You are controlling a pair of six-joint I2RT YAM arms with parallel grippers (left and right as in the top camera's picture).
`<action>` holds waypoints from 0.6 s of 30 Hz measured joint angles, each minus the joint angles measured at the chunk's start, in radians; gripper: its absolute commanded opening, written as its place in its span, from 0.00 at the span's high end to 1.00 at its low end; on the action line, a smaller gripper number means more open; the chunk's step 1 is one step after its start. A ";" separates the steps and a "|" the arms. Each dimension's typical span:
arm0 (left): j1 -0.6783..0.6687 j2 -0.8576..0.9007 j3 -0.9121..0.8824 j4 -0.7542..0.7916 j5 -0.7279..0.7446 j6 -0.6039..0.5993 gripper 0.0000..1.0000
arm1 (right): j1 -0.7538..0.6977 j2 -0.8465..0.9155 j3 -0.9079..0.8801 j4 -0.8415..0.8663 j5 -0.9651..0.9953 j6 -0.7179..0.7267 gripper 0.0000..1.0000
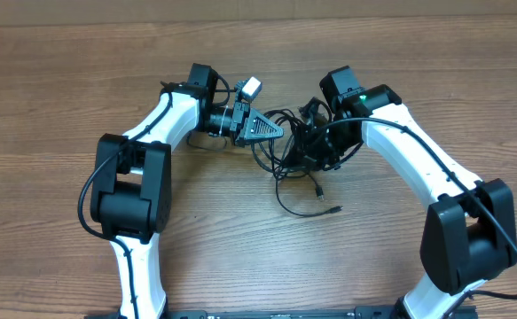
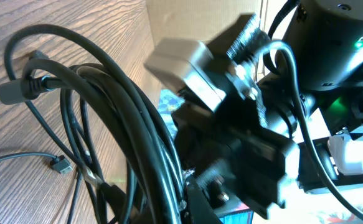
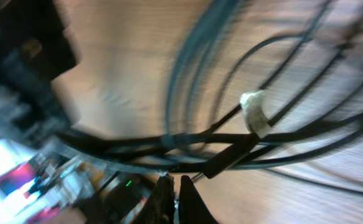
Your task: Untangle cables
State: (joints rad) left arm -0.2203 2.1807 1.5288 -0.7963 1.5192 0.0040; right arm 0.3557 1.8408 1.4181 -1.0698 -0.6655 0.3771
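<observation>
The cables point(image 1: 286, 120) lie in a black tangle at the table's middle, between my two grippers. One loose end with a small plug point(image 1: 335, 210) trails toward the front. My left gripper point(image 1: 280, 131) points right into the tangle. In the left wrist view a thick bundle of cables point(image 2: 125, 112) runs down past its jaws, and the left gripper point(image 2: 182, 208) is shut. My right gripper point(image 1: 316, 152) reaches in from the other side. In the blurred right wrist view the right gripper point(image 3: 174, 182) is shut, its tips just under strands of the cables point(image 3: 281, 134) that cross above them.
A whitish tape wrap point(image 3: 256, 112) sits on one strand. A grey plug point(image 2: 16, 92) and a small connector point(image 2: 60, 163) rest on the wood. The right arm's black wrist point(image 2: 343, 37) looms close behind the left gripper. Both white arms flank the tangle.
</observation>
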 measured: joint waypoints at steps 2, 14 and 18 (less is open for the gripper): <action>0.000 0.000 0.000 0.000 0.000 0.000 0.96 | 0.000 0.000 0.000 0.003 0.071 0.025 0.96; 0.000 0.000 0.000 0.000 0.000 0.000 0.95 | -0.002 0.000 0.000 0.089 0.338 0.108 0.83; 0.000 0.000 0.000 0.000 0.000 0.000 0.95 | -0.027 0.000 -0.001 0.158 0.295 0.131 0.80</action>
State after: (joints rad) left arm -0.2203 2.1807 1.5288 -0.7963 1.5192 0.0040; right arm 0.3286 1.8408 1.4174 -0.9115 -0.3706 0.5083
